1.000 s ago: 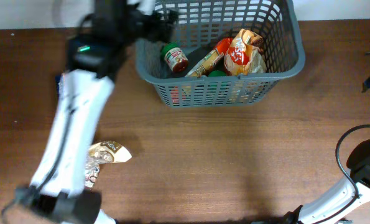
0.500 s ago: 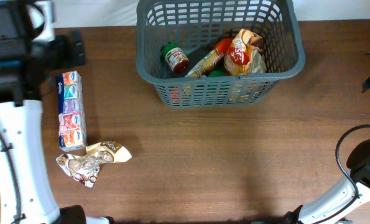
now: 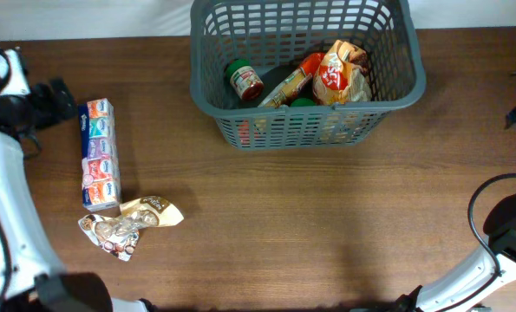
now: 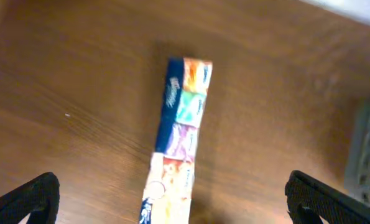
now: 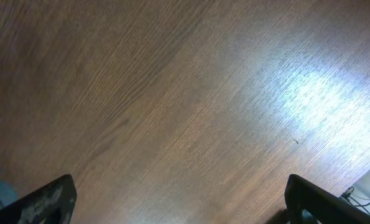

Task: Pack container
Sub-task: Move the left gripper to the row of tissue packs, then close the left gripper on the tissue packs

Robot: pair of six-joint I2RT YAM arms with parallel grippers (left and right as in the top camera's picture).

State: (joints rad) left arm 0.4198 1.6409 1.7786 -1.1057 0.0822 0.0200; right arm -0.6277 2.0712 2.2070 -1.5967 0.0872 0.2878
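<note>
**A:** What is different on the table?

**B:** Not the container. It sits where it sat, mid-table at the far edge, with the same snack bag and green-lidded jar inside. The left arm is what has moved. A second ago it hung over the container's left rim, and now it has swung out to the table's left edge.

**A:** Carrying anything?

**B:** No. In the wrist view the left gripper has its fingertips spread wide with nothing between them. It looks down on the tissue pack, a long strip lying flat (many-coloured, a little blurred by motion). It is just beside the far end of the pack, not touching it.

**A:** So the tissue pack is next?

**B:** That is my reading. It and the crumpled wrapper just below it are the only loose things outside the container, both well apart from it. The arm has to line up across the narrow width, come down and close.

**A:** And the right gripper?

**B:** Spread wide too, over bare wood, holding nothing.
</note>
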